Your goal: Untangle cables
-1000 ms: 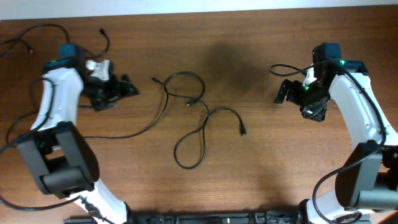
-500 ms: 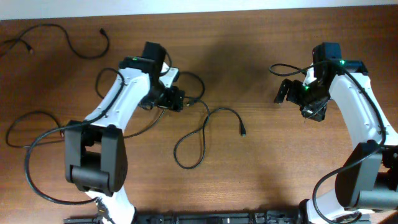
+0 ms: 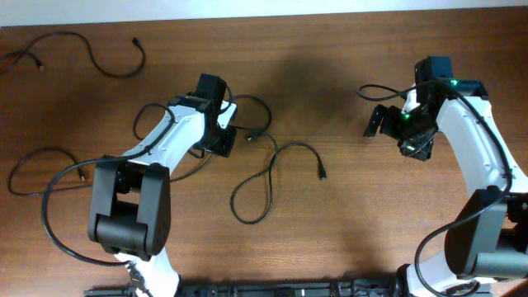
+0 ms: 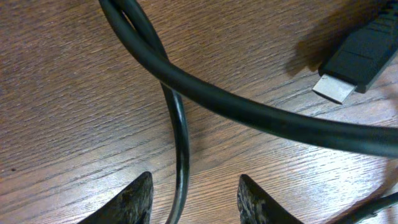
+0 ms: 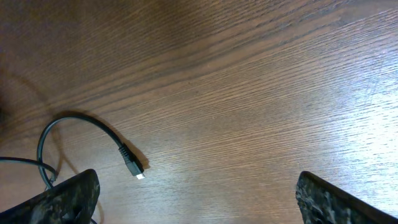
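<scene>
The cables lie as loose black loops in the middle of the table, one plug end pointing toward me. My left gripper is down at their left part. In the left wrist view its fingertips straddle one thin strand, with a gap on each side, so my left gripper is open. A thicker strand crosses above it, and a plug lies at the upper right. My right gripper hangs wide open and empty at the right. A cable plug lies ahead of my right gripper.
A separate black cord lies at the table's far left corner. Another dark cord loops at the left edge beside the left arm. The right arm's own wire arcs above its wrist.
My left arm has swung from the far left over to the cables in the middle, and its jaws have narrowed around one strand. The right arm has not moved.
</scene>
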Controlling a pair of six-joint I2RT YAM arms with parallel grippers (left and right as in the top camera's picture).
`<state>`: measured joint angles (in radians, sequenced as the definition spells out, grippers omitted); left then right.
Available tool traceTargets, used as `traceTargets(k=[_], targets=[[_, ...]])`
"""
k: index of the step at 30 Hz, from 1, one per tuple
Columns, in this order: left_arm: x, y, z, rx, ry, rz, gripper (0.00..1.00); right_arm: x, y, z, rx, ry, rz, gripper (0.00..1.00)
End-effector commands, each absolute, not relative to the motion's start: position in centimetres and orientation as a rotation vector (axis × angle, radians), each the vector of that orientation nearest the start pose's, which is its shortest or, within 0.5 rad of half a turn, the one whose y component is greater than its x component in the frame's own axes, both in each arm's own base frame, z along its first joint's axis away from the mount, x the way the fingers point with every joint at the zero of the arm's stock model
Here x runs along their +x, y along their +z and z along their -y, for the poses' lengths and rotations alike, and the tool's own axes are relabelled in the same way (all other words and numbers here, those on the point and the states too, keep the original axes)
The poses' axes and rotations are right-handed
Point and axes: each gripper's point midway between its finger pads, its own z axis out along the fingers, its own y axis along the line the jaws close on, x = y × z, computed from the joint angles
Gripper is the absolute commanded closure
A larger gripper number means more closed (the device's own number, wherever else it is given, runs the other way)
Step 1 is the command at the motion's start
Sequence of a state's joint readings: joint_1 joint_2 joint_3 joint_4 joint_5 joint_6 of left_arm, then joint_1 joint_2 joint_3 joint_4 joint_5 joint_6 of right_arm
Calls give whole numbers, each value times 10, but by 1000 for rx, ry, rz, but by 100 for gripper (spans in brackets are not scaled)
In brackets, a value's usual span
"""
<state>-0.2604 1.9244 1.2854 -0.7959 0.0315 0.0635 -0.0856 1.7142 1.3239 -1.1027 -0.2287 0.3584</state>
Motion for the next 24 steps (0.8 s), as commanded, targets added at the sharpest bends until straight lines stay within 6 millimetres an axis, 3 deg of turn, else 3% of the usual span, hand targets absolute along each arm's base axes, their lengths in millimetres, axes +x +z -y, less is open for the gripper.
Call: traceTargets(k=[1, 3, 10, 12, 18, 21, 24], targets=[[361, 19, 97, 480, -49, -2974, 63, 329, 101, -10, 642, 359, -2990, 2], [361, 17, 94, 479, -27, -2975, 63, 329, 101, -10, 642, 359, -2990, 2], [359, 10, 89, 475, 16, -2972, 98, 329, 101, -10, 642, 359, -2990, 2], [359, 15, 89, 471, 15, -2973, 100, 329, 101, -10, 642, 359, -2990, 2], [363, 79, 108, 530, -145, -2873, 100, 329, 101, -10, 642, 359, -2990, 2], [351, 114, 148, 816, -460, -2688, 100, 329, 101, -10, 642, 359, -2990, 2], [344, 138, 171, 891, -668, -2569, 100, 329, 101, -10, 642, 359, -2989, 1]])
